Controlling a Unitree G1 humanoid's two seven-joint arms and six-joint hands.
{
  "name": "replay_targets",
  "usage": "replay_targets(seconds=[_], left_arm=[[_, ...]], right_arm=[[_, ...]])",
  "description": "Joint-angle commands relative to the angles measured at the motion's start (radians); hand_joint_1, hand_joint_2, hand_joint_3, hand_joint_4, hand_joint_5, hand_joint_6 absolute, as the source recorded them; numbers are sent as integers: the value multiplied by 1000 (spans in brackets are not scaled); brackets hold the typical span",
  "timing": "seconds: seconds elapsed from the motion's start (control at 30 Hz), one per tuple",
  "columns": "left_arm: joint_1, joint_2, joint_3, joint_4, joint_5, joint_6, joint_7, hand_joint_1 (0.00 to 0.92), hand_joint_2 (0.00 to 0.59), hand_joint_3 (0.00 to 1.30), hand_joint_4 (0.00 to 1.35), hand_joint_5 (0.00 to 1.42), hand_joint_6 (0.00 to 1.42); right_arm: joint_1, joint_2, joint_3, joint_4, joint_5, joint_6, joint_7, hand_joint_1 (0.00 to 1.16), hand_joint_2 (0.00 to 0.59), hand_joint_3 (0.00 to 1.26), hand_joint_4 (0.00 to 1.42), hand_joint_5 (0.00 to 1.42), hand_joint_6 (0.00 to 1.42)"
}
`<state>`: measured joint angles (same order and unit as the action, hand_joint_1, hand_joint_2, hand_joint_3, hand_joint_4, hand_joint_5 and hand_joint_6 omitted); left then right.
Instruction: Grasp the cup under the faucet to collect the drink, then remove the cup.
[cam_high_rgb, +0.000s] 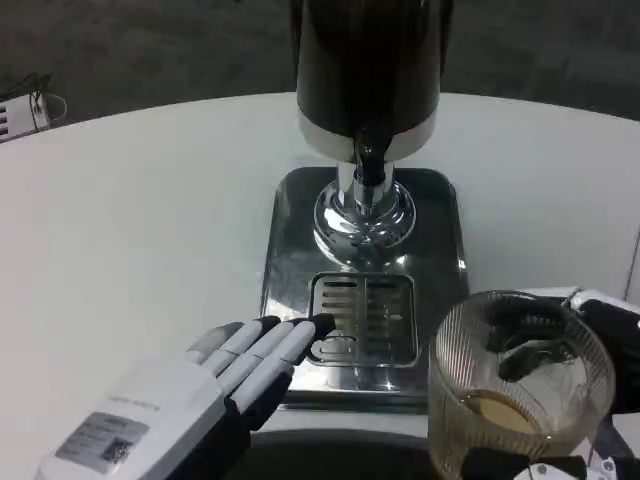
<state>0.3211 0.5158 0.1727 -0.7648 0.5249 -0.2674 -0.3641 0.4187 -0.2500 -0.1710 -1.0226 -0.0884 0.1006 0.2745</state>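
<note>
— Where is the cup?

— The ribbed clear glass cup is at the lower right, off the dispenser's steel base and to the right of the slotted metal drip grate. A little amber drink lies in its bottom.

— Who has it?

— The right hand grips it, dark fingers seen through the glass wall.

— And the other hand?

— The left hand holds nothing, its fingers straight and close together, flat over the front left of the base, fingertips at the left edge of the grate.

— The faucet?

— The black spout sticks out under the dark cylindrical drink dispenser, above its chrome pedestal, all standing on the round white table.
</note>
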Motion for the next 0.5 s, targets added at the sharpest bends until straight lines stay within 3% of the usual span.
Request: replay_targets(seconds=[0.03, 0.5], left_arm=[[7, 4, -1, 7, 1, 7, -13, 0, 69, 0, 0, 0, 9], [10, 10, 5, 9, -4, 6, -20, 0, 69, 0, 0, 0, 9]], right_arm=[[-8, 4, 0, -20, 16, -7, -7, 902, 246, 1131, 1308, 1424, 1424], [-14, 7, 4, -14, 12, -7, -9, 902, 246, 1131, 1308, 1424, 1424]])
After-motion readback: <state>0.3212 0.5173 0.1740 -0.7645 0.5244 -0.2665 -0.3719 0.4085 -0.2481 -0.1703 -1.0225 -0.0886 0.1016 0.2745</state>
